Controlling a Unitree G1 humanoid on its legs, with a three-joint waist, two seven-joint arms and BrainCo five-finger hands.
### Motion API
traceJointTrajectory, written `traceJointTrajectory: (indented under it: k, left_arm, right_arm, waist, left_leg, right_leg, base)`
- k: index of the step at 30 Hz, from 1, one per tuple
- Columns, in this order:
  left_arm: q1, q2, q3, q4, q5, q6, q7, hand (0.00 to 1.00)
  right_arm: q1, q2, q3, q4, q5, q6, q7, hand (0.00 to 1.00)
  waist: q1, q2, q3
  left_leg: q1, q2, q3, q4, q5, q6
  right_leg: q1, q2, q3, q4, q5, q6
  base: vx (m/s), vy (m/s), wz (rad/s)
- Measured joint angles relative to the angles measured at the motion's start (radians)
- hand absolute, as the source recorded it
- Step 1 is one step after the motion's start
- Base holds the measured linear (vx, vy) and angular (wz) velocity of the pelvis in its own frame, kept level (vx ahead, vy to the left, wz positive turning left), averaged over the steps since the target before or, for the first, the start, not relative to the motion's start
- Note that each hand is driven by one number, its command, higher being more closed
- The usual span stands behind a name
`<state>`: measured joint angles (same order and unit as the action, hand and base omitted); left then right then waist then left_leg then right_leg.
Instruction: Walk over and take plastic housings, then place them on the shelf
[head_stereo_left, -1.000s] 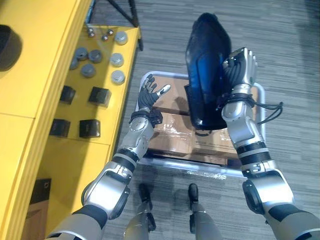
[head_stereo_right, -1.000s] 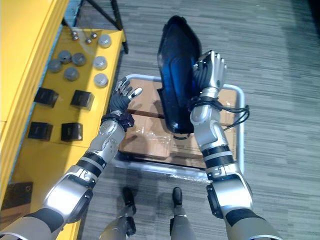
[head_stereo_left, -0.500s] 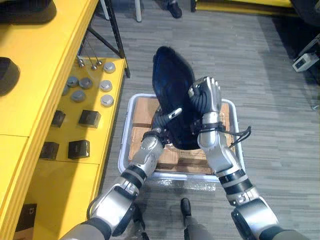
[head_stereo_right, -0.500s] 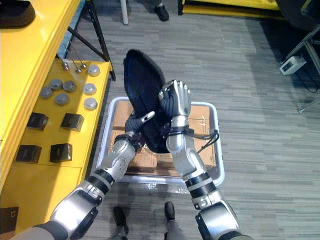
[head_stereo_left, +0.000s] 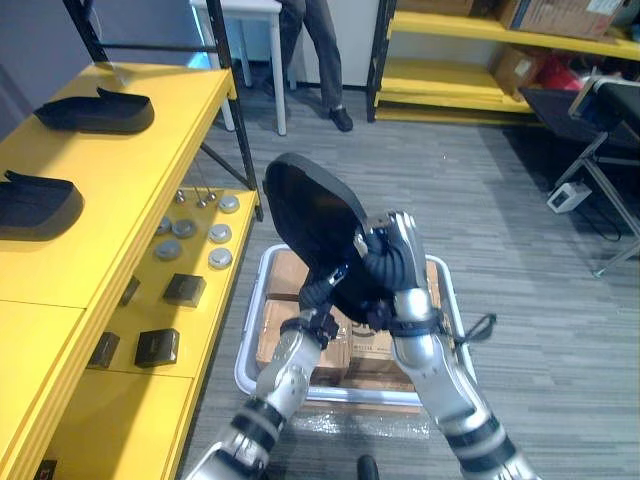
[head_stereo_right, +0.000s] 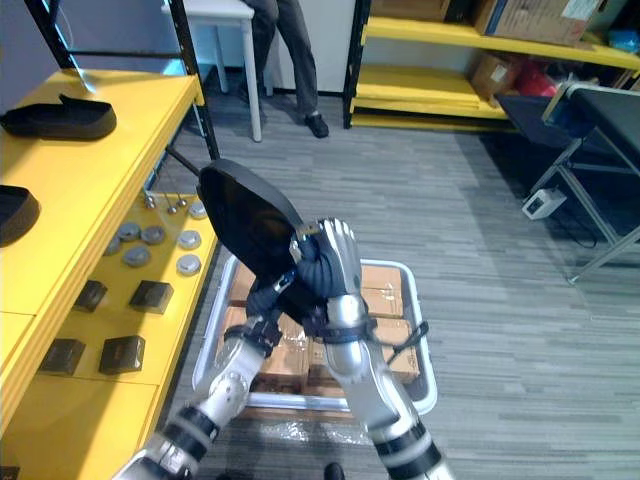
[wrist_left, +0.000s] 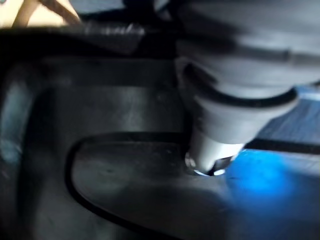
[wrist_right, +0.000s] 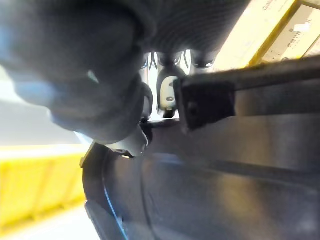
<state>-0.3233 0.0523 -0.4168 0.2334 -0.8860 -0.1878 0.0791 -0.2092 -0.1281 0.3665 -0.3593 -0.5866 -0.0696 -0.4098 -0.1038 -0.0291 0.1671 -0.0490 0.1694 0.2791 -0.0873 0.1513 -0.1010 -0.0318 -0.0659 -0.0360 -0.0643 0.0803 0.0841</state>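
Left of the left hand (head_stereo_left: 318, 298), well apart: yellow top shelf board (head_stereo_left: 150, 150) bearing two black moulded plastic housings (head_stereo_left: 95, 110). Lower and nearer that hand: a second yellow shelf level (head_stereo_left: 215, 312) with grey round discs (head_stereo_left: 219, 259) and black square blocks (head_stereo_left: 185, 289). Beneath the right hand (head_stereo_left: 395, 265), on grey striped carpet floor (head_stereo_left: 520, 300): white-framed cart (head_stereo_left: 247, 350) loaded with brown cardboard boxes (head_stereo_left: 288, 280).

The right hand (wrist_right: 95, 85) is clamping the rim of a broad black moulded plastic housing (wrist_right: 225, 190), a yellow shelf (wrist_right: 255, 35) showing beyond it
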Motion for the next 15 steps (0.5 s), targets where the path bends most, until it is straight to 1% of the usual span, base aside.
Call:
traceJointTrajectory:
  k: [1,2,3,5,6,9,11,12,13,14,15]
  left_arm:
    - [0.081,0.0,-0.016,-0.054,0.023,0.004,0.001,1.0]
    - [0.123,0.002,-0.022,-0.08,0.034,0.005,0.001,1.0]
    - [0.203,0.011,-0.031,-0.128,0.06,0.008,0.001,1.0]
    - [0.301,0.029,-0.029,-0.189,0.095,0.018,0.001,1.0]
    - [0.364,0.036,-0.017,-0.224,0.123,0.03,0.001,1.0]
    - [0.469,0.038,0.017,-0.294,0.178,0.045,0.0,1.0]
    - [0.523,0.038,0.052,-0.326,0.237,0.05,-0.001,1.0]
    - [0.529,0.036,0.062,-0.332,0.251,0.051,-0.001,1.0]
    - [0.541,0.03,0.082,-0.348,0.278,0.054,-0.001,1.0]
    - [0.562,0.026,0.109,-0.373,0.296,0.057,0.001,1.0]
    - [0.571,0.024,0.122,-0.384,0.311,0.057,0.004,1.0]
  right_arm:
    - [0.079,0.001,0.004,-0.036,0.001,-0.024,0.009,1.0]
    - [0.116,0.002,0.01,-0.051,0.002,-0.036,0.014,1.0]
    - [0.19,0.006,0.022,-0.073,0.006,-0.063,0.027,1.0]
    - [0.269,0.015,0.039,-0.085,0.017,-0.091,0.045,1.0]
    - [0.315,0.021,0.048,-0.083,0.037,-0.109,0.062,1.0]
    - [0.355,0.028,0.061,-0.076,0.093,-0.134,0.102,1.0]
    - [0.366,0.031,0.066,-0.045,0.152,-0.161,0.124,1.0]
    - [0.365,0.035,0.066,-0.039,0.162,-0.166,0.128,1.0]
    - [0.363,0.047,0.066,-0.028,0.177,-0.172,0.134,1.0]
    - [0.346,0.059,0.071,-0.008,0.184,-0.178,0.142,1.0]
    - [0.334,0.061,0.074,0.001,0.189,-0.179,0.147,1.0]
  waist:
    - [0.001,0.002,-0.024]
    - [0.002,0.003,-0.036]
    - [0.005,0.005,-0.053]
    - [0.016,0.008,-0.068]
    - [0.034,0.009,-0.076]
    - [0.05,0.011,-0.087]
    - [0.063,0.018,-0.091]
    - [0.064,0.02,-0.092]
    - [0.074,0.025,-0.093]
    - [0.078,0.03,-0.095]
    - [0.08,0.032,-0.094]
  left_leg:
    - [0.0,-0.003,-0.023,0.0,-0.001,-0.002]
    - [0.001,-0.004,-0.035,-0.002,-0.002,-0.002]
    - [0.001,-0.007,-0.062,-0.003,-0.003,-0.004]
    - [0.001,-0.012,-0.09,-0.004,-0.007,-0.009]
    - [0.0,-0.018,-0.114,-0.003,-0.006,-0.008]
    - [-0.003,-0.028,-0.15,-0.003,-0.004,-0.001]
    - [-0.017,-0.043,-0.212,0.003,0.004,0.005]
    - [-0.03,-0.048,-0.235,0.007,0.007,0.006]
    - [-0.055,-0.056,-0.268,0.012,0.016,0.011]
    - [-0.079,-0.057,-0.262,0.012,0.02,0.022]
    - [-0.087,-0.055,-0.241,0.013,0.02,0.023]
  right_leg:
    - [0.014,-0.002,-0.022,0.003,-0.012,-0.004]
    - [0.021,-0.002,-0.035,0.003,-0.016,-0.003]
    - [0.035,-0.005,-0.06,0.008,-0.03,-0.001]
    - [0.046,-0.008,-0.09,0.023,-0.049,0.003]
    - [0.061,-0.012,-0.114,0.023,-0.055,0.006]
    - [0.081,-0.019,-0.152,0.025,-0.064,0.001]
    - [0.101,-0.029,-0.219,0.044,-0.079,0.003]
    - [0.104,-0.032,-0.243,0.05,-0.086,0.003]
    - [0.106,-0.04,-0.292,0.062,-0.096,0.002]
    - [0.113,-0.045,-0.345,0.07,-0.105,0.008]
    - [0.12,-0.051,-0.376,0.075,-0.111,0.011]
  base:
    - [0.0,0.004,0.44]
    - [-0.01,0.004,0.61]
    - [0.0,0.002,0.55]
    - [-0.02,0.012,0.56]
    - [-0.02,0.018,0.49]
    - [-0.01,0.014,0.48]
    - [0.01,0.008,0.8]
    - [0.0,0.0,1.08]
    - [0.0,0.008,1.27]
    - [0.02,0.02,1.34]
    - [0.03,0.027,1.4]
